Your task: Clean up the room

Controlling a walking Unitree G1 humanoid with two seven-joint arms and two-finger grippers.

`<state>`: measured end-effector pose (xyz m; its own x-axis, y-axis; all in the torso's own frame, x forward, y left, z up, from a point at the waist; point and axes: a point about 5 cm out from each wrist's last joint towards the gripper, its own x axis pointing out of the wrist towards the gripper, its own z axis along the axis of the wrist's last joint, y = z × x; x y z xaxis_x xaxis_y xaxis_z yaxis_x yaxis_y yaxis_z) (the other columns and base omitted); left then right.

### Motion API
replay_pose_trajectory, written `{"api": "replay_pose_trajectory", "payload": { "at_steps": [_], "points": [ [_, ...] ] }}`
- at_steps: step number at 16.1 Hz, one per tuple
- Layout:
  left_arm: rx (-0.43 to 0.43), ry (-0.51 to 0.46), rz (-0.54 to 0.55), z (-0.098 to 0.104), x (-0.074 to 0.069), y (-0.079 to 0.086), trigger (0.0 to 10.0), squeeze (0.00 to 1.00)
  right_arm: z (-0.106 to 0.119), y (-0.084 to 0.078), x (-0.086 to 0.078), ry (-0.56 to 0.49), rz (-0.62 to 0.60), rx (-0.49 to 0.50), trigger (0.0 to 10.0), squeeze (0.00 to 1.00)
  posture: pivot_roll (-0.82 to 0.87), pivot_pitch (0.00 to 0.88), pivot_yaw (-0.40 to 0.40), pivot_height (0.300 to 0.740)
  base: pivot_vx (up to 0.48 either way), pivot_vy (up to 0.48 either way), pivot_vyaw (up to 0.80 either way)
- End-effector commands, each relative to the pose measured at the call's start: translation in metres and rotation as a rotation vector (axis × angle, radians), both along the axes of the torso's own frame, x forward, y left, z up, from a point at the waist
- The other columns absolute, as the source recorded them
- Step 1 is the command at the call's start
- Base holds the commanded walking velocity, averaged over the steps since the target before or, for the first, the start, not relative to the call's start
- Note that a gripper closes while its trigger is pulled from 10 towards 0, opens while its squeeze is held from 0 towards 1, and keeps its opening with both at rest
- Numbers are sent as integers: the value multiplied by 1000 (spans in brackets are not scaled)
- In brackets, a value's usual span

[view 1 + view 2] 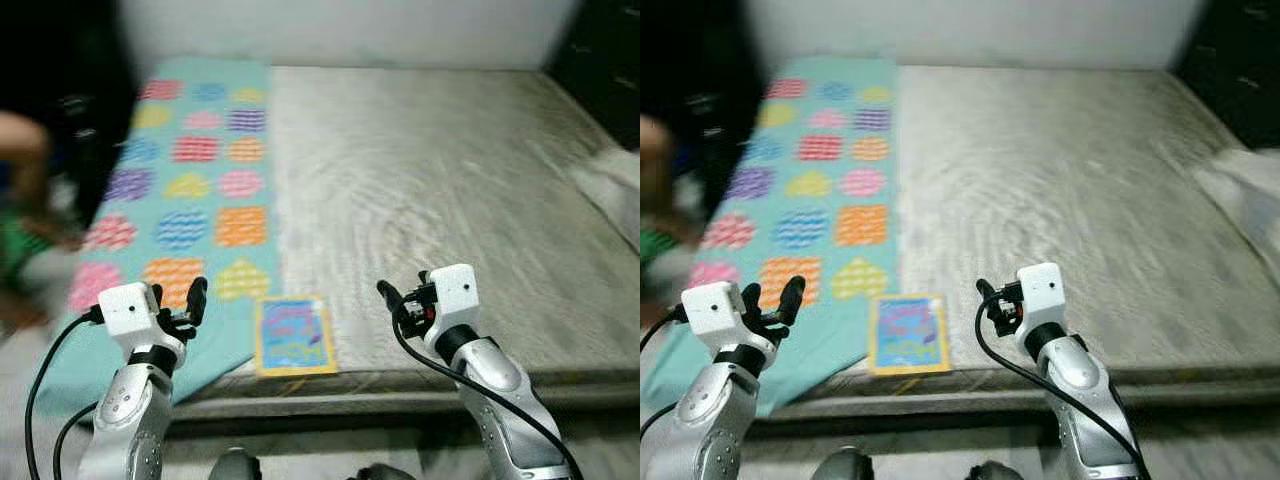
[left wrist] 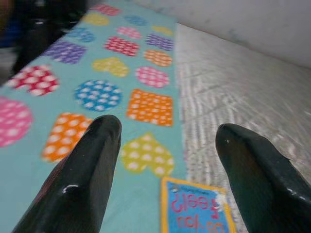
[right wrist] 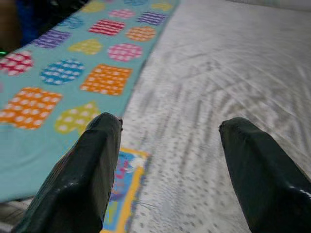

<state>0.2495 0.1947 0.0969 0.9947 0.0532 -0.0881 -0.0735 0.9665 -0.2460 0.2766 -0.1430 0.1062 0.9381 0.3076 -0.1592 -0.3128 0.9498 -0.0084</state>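
A thin children's book (image 1: 293, 336) with a yellow border and blue cover lies at the near edge of the bed, half on the teal blanket (image 1: 190, 190) patterned with coloured hearts and squares. My left gripper (image 1: 185, 305) hovers open just left of the book, over the blanket's near end. My right gripper (image 1: 400, 298) hovers open to the book's right, above the grey mattress (image 1: 430, 180). In the left wrist view the book (image 2: 197, 208) lies between the two fingers (image 2: 82, 179). Neither gripper holds anything.
A white cloth (image 1: 612, 190) lies at the bed's right edge. A person's arm (image 1: 25, 170) is blurred at the far left beside the bed. A white wall runs behind the mattress. Dark objects border the bed on both sides.
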Motion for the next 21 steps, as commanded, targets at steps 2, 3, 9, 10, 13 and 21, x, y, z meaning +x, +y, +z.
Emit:
{"api": "replay_pose_trajectory", "payload": {
  "at_steps": [2,3,9,10,13,21],
  "points": [
    [5,25,7,-4,-3,1,10000,0,-2,-4,-2,12,-17,11,10000,0,-123,110,-44,695,0,0,0],
    [4,28,6,-4,-4,1,10000,0,-2,-4,-2,9,-18,9,10000,0,-122,109,-44,695,0,0,0],
    [-2,40,-1,-6,-6,1,10000,0,-2,-2,-5,15,-6,16,10000,0,-117,124,-42,665,0,0,0],
    [-3,42,-3,-5,-6,1,10000,0,-2,-2,-5,16,-5,17,10000,0,-117,124,-41,655,0,0,0],
    [-7,45,-3,-6,-5,1,10000,0,-3,-2,-5,16,0,18,10000,0,-117,124,-41,620,0,0,0],
    [-92,35,75,-7,-6,9,10000,0,-2,0,-2,11,19,10,10000,0,-117,118,-51,620,0,0,0]
  ]
}}
